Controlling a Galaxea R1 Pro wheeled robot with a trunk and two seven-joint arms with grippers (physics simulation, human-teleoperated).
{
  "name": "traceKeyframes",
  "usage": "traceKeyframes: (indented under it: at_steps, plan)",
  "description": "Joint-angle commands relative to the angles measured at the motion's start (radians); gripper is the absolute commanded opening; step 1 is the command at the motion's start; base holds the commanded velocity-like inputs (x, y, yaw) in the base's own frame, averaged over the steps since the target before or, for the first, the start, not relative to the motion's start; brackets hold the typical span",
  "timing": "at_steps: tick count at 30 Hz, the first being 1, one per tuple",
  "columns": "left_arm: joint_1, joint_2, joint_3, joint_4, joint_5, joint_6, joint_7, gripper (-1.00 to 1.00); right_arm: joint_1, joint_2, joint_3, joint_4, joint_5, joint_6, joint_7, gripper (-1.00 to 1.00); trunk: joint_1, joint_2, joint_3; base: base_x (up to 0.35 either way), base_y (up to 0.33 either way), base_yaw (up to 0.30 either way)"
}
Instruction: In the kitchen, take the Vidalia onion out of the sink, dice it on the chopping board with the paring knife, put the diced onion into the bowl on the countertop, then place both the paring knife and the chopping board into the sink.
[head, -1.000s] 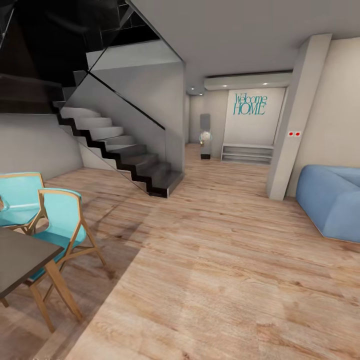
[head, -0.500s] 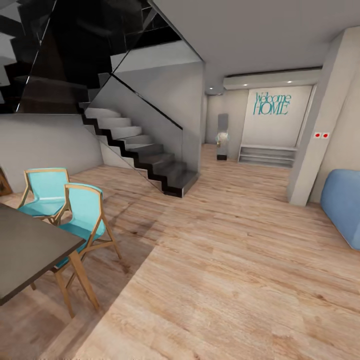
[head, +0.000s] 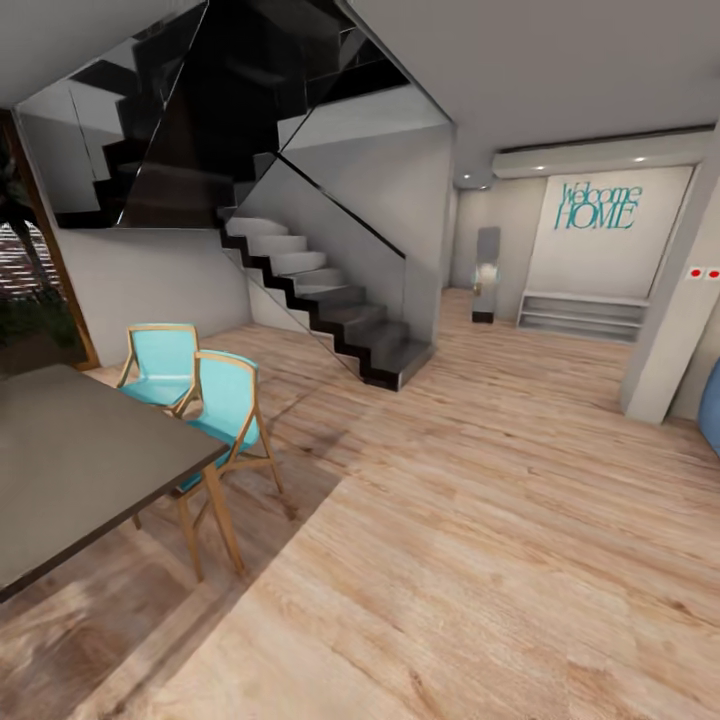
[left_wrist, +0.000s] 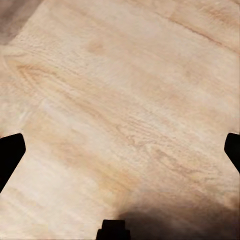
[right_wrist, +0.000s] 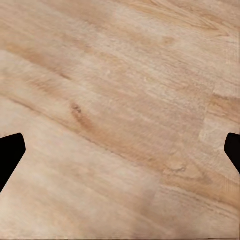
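The robot stood in an open living area, with none of the task's things in sight. A dark tabletop (head: 70, 470) sat near the camera, two turquoise chairs (head: 205, 400) just beside its far edge. Beyond the chairs rose a dark staircase (head: 330, 310). The left end effector (left_wrist: 120, 150) and right end effector (right_wrist: 120, 150) hung over the wooden floor (head: 470, 540), fingers spread wide, holding nothing.

Pale streaky wood-plank floor (head: 470, 520); turquoise wood-framed chairs (head: 225, 405); dark grey flat worktop (head: 70, 470); black-edged grey staircase (head: 330, 310); teal lettering (head: 598, 206), seemingly "Welcome HOME".
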Motion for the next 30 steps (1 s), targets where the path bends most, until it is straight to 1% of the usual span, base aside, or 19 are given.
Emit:
traceKeyframes:
  at_steps: [1, 4, 8, 14, 19, 30]
  plan:
    - [0.000, 0.000, 0.000, 0.000, 0.001, -0.002, 0.001, 1.00, 0.000, 0.000, 0.000, 0.001, 0.000, -0.003, -0.003, 1.00, -0.001, -0.001, -0.001, -0.336, -0.082, 0.245]
    - [0.000, 0.000, 0.000, 0.003, 0.001, -0.002, 0.001, 1.00, 0.000, 0.000, 0.000, 0.001, 0.000, -0.014, -0.004, 1.00, -0.001, -0.001, -0.001, -0.242, -0.082, 0.245]
    - [0.000, 0.000, 0.000, 0.009, 0.000, -0.002, 0.001, 1.00, 0.000, 0.000, 0.000, 0.003, 0.000, -0.038, -0.004, 1.00, -0.001, -0.001, -0.001, -0.075, -0.029, 0.245]
    - [0.000, 0.000, 0.001, 0.010, 0.000, -0.002, 0.001, 1.00, 0.000, 0.000, -0.002, 0.046, 0.000, -0.062, -0.004, 1.00, -0.001, -0.001, -0.001, -0.012, -0.005, 0.245]
    - [0.000, -0.001, 0.000, 0.011, 0.001, -0.002, 0.001, 1.00, 0.000, 0.000, -0.002, 0.053, 0.000, -0.082, -0.004, 1.00, -0.001, -0.001, -0.001, -0.001, 0.000, 0.245]
    - [0.000, -0.002, 0.000, 0.012, 0.001, -0.002, 0.001, 1.00, 0.000, 0.000, -0.002, 0.055, 0.000, -0.087, -0.004, 1.00, -0.001, -0.001, -0.001, 0.000, 0.000, 0.247]
